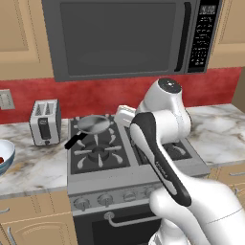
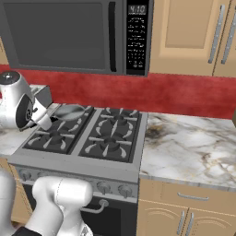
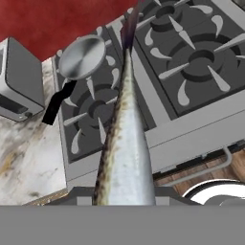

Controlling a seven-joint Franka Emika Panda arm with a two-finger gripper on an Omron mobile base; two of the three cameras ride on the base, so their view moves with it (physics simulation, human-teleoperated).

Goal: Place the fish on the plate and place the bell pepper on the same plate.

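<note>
Look to the far left in your left base view: a blue-tinted bowl (image 1: pixel 4 158) sits on the marbled counter (image 1: pixel 33 167), cut by the frame edge, with something small and red inside it, too little of it showing to name. In the hand view your pincer's jaws stand partly closed around the fish (image 3: pixel 125 148), whose near end sits between them; the fingertips themselves are hidden behind the fish and the bottom edge. The fish is slender and tapered, silvery grey with a mottled brownish band along one side, and its long axis runs straight away from the pincer, narrowing to a dark tail tip over the stove (image 3: pixel 201 62). Beyond and to the left of that tip a round grey frying pan (image 3: pixel 81 56) with a smooth metallic face and a black handle rests on a back burner; it holds nothing. Further left of the pincer stands a boxy silver toaster (image 3: pixel 19 81) against the red backsplash. The burner grates are dark cast shapes with pale prongs.
</note>
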